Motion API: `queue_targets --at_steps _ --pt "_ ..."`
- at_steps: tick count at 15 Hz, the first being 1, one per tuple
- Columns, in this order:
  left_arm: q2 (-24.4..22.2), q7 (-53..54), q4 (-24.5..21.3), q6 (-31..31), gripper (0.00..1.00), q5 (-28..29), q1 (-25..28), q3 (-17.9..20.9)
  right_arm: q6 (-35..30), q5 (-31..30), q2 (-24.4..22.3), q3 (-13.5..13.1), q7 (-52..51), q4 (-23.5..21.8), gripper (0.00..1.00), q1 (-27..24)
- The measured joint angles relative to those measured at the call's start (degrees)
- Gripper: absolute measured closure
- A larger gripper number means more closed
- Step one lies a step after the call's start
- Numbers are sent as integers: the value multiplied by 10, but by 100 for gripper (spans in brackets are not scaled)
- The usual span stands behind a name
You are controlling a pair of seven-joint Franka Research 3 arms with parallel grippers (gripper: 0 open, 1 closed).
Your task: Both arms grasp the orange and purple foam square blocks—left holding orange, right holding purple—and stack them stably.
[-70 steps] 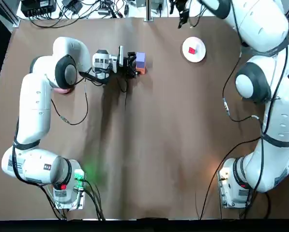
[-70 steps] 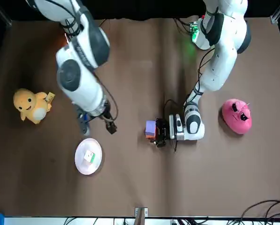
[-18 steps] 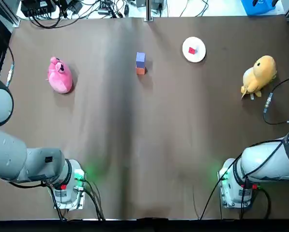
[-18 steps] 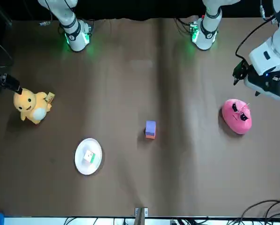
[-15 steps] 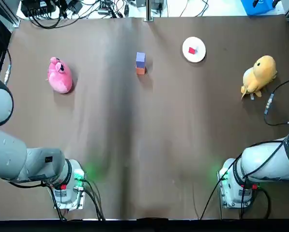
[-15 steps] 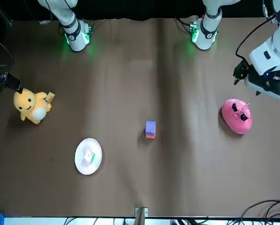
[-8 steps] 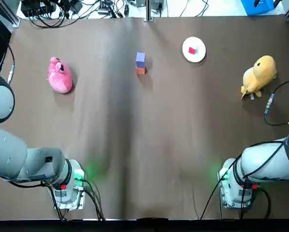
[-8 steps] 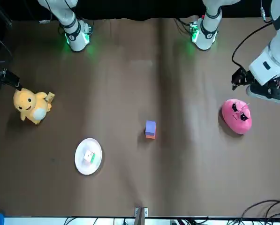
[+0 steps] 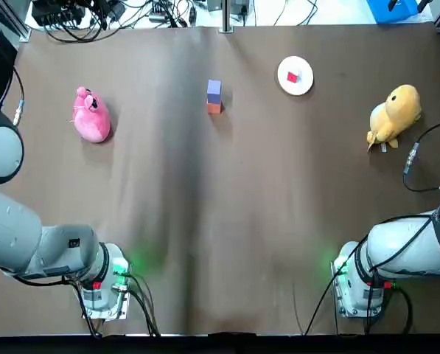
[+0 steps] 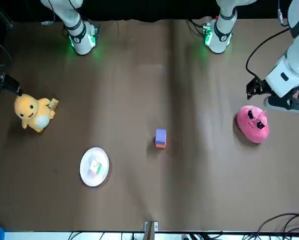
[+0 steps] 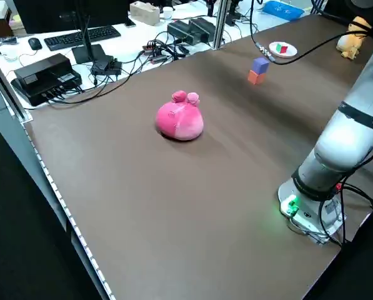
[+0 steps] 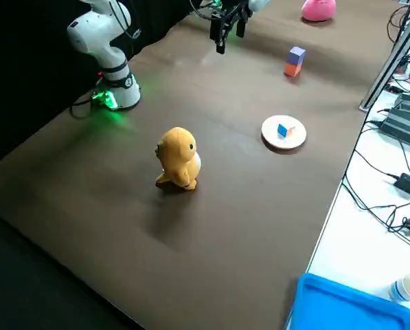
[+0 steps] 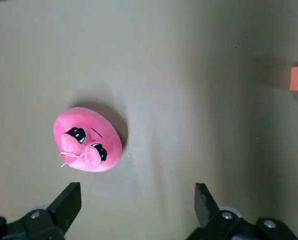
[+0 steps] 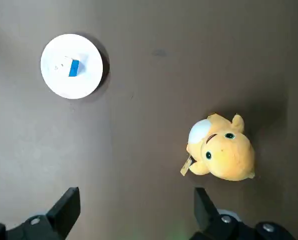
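No text, number or brand can be read in any view. The small dark sticker (image 9: 73,243) on the left arm (image 9: 21,236) and the paper tag (image 10: 53,103) on the yellow plush toy (image 10: 31,112) are too small to read.

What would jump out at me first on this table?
Two toys: a pink plush at the robot's left and a yellow plush at its right. Between them, toward the far edge, a purple block sits on an orange block, beside a white plate. The left gripper hovers near the pink plush, the right gripper near the yellow one, jaws open.
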Motion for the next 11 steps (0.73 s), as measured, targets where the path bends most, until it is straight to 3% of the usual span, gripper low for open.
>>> queue_targets --at_steps 11 --pt "10 -28 4 0 0 0 0 0 0 0 0 0 0 0 0 0"
